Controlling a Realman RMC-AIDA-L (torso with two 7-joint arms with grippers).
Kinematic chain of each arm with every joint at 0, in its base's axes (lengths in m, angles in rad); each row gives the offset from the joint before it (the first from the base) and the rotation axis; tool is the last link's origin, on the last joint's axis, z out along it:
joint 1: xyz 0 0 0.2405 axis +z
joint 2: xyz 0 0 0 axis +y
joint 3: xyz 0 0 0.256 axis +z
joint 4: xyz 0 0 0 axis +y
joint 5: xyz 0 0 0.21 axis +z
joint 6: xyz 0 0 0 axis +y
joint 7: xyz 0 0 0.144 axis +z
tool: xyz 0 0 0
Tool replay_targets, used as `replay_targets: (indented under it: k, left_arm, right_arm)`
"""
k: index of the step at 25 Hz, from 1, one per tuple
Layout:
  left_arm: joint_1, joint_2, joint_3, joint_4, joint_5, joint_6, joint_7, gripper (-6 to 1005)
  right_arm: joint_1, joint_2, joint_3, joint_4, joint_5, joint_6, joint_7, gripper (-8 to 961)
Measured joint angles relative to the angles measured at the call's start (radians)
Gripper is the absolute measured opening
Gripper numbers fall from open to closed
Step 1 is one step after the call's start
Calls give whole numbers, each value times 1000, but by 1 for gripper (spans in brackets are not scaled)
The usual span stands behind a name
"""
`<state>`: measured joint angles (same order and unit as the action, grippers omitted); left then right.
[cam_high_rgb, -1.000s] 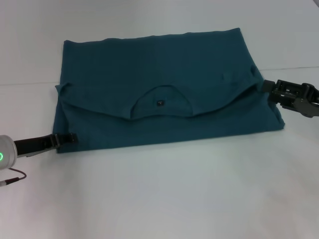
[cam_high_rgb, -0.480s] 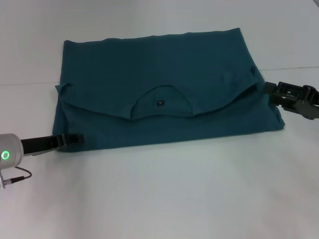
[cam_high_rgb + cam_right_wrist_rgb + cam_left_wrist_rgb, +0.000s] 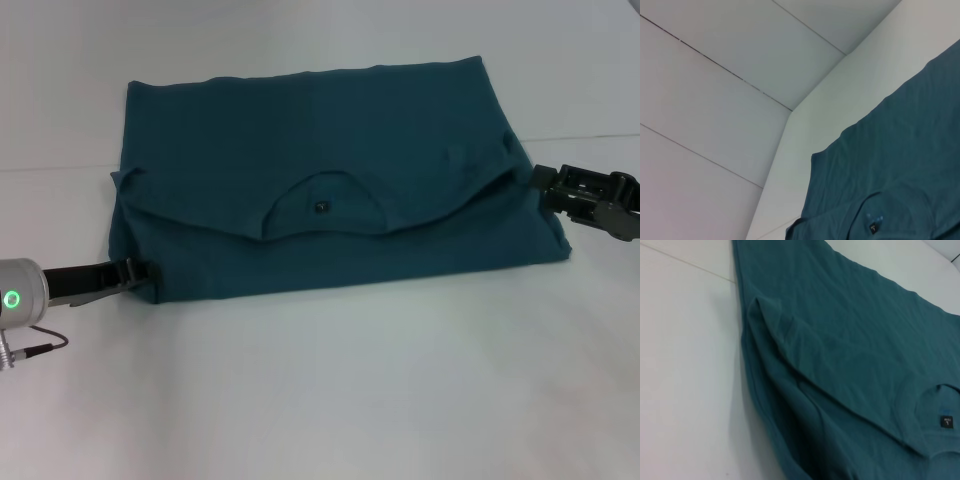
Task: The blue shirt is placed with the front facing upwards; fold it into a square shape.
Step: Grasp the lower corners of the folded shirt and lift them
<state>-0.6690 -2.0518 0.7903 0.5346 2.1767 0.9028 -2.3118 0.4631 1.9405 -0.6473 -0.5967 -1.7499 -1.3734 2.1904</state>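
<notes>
A large dark teal-blue cotton shirt [image 3: 330,190] lies folded into a wide rectangle on a plain white counter [image 3: 330,400], its round collar and small label showing near the middle of the near fold. The left end effector [image 3: 133,275] sits low at the shirt's near left corner, touching the cloth edge; whether it is open or closed on the fabric cannot be told. The right end effector [image 3: 545,185] sits at the shirt's right edge, beside the folded sleeve, and its grip also cannot be told.

Judged risks: if either side catches only the top layer, the stacked layers could slide apart and the fold would open. Uneven lifting between the two sides could skew the rectangle or drag the whole shirt across the smooth counter.

The near half of the counter is bare, giving wide room. A bare strip of counter lies behind the far hem, so there is room there too.
</notes>
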Motion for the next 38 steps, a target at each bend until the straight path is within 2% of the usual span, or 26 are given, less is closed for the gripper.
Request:
replay_targets:
  k: [2, 9, 13, 18, 21, 24, 27, 30, 33, 38]
  left_arm:
    - [-1, 0, 0, 0, 0, 0, -1, 453]
    - [-1, 6, -6, 0, 0, 13, -3, 146]
    - [-8, 28, -42, 2, -6, 92, -4, 3]
    - [-12, 51, -153, 10, -8, 208, 0, 1]
    - [-12, 57, -181, 14, -8, 227, -6, 0]
    - [-15, 58, -185, 14, -8, 226, -11, 0]
    - [-21, 59, -186, 15, -7, 221, -14, 0]
    - [-25, 62, -186, 15, -6, 221, -18, 1]
    - [-28, 64, -186, 15, -6, 217, -27, 1]
    - [-33, 65, -187, 15, -7, 214, -42, 1]
  right_arm:
    - [0, 0, 0, 0, 2, -1, 0, 609]
    - [-1, 0, 0, 0, 0, -3, 0, 604]
    - [-1, -4, 0, 0, -1, 0, -1, 602]
    - [1, -16, -4, -3, -19, 1, -1, 598]
    - [14, -32, -1, -7, -79, 4, 10, 596]
    - [39, -64, -1, -9, -162, 7, 47, 594]
    - [78, -111, 0, -24, -271, 8, 133, 592]
    - [109, -136, 0, -98, -384, 3, 240, 590]
    - [142, -136, 1, -192, -524, 2, 337, 588]
    - [211, -118, 4, -202, -657, 33, 371, 584]
